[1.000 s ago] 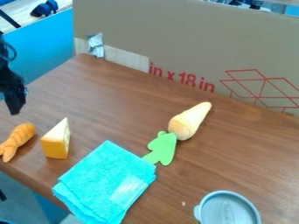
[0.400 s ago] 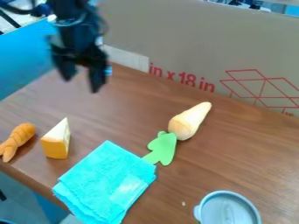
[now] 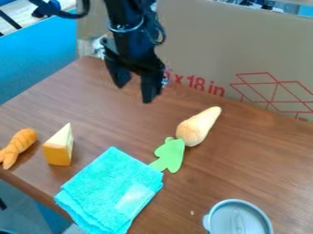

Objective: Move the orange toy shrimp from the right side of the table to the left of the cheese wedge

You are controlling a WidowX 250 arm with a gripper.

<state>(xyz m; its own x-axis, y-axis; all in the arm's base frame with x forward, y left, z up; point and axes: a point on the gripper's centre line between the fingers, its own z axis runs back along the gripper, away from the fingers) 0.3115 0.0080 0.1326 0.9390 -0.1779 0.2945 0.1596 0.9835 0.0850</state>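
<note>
Black two-finger gripper (image 3: pixel 136 91): jaws apart, empty, beyond folded turquoise cloth (image 3: pixel 110 187). Nearest: cream cone-shaped toy vegetable (image 3: pixel 198 127), flat green leaf top (image 3: pixel 173 154) beside cloth's edge. Probably light, soft, not slippery; best pinched across thick body, avoiding thin leaf.

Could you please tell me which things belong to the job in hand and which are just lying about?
In hand:
black gripper, open and empty
cream cone-shaped toy, nearest it
green leaf at the toy's wide end

Lying about:
teal cloth
cheese wedge
orange toy
grey round dish
</note>
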